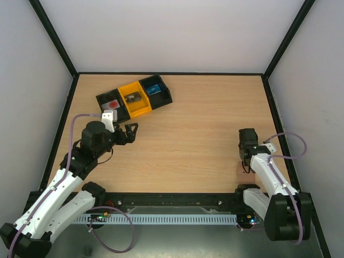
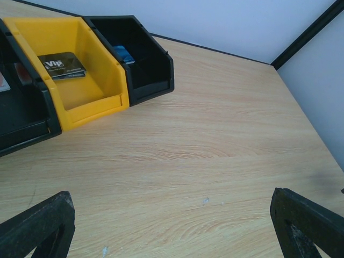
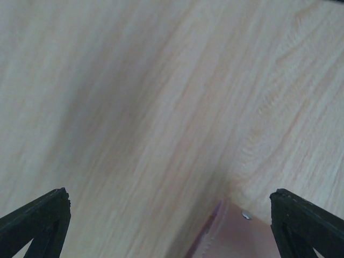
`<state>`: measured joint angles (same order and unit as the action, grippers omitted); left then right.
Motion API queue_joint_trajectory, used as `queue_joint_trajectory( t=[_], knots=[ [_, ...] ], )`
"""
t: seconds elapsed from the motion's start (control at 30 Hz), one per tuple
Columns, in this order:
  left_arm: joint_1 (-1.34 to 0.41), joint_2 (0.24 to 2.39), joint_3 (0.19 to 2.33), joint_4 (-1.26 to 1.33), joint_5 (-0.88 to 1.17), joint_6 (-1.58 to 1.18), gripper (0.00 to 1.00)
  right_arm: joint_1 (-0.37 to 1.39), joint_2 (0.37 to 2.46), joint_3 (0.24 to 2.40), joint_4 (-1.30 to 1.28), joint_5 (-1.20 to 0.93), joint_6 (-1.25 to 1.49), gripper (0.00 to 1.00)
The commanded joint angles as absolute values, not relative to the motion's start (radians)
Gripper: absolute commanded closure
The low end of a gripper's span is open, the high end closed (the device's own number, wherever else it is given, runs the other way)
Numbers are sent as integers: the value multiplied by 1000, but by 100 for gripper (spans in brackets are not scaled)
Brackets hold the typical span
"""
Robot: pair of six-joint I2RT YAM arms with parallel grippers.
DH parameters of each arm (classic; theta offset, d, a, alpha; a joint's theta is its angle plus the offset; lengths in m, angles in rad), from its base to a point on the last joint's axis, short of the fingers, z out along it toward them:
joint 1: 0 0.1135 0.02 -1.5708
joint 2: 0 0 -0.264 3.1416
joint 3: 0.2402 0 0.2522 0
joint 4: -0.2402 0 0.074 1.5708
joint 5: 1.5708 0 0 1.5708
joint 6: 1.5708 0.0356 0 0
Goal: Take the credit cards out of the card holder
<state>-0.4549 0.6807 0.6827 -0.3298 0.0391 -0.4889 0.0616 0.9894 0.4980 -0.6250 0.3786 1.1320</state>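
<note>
Right gripper (image 3: 169, 212) wide open, empty, just over card holder (image 3: 236, 237), ready to grab | left gripper (image 2: 172, 217) wide open, empty, near yellow bin (image 2: 95, 110), maybe for cards.

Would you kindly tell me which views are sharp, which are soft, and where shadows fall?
Top external: evenly lit, no glare. Left wrist: crisp, lettering on the dark card in the yellow plastic bin readable. Right wrist: blurred grain on the wooden table, a broad diagonal shadow, only a corner of the small brown leather-like card holder showing.
</note>
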Motion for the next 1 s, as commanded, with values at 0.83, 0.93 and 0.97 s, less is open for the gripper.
queue_joint_trajectory(
  t=[0.83,0.93,0.97],
  knots=[
    [-451,682,664,-347,31,-475,0,-18,800,515,-752,-71,1162,8],
    [-451,677,665,-351,30,-473,0,-18,771,498,-798,-21,1190,9],
    [-451,674,665,-350,29,-470,0,-18,769,494,-813,0,1195,9]
  ],
)
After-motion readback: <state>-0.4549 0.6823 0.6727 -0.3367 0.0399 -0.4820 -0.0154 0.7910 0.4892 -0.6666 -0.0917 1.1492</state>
